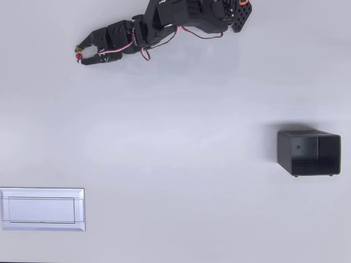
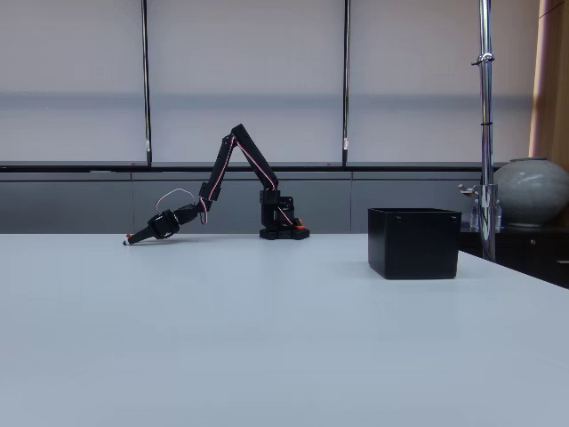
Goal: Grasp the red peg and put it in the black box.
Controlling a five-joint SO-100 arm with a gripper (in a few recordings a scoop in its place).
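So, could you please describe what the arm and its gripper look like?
The arm is all black with boxy segments. Thin red and white wires loop along its joints, and there is an orange spot at its base. The gripper has two slim black fingers.

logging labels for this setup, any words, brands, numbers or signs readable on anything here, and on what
None can be read in either view.
black box: plain walls, no label showing.
white tray: only moulded lines, no print.
arm and gripper, with the red peg between its jaws: no lettering legible; any marks are too small to tell.
grey round pot at the right of the fixed view: no markings visible.
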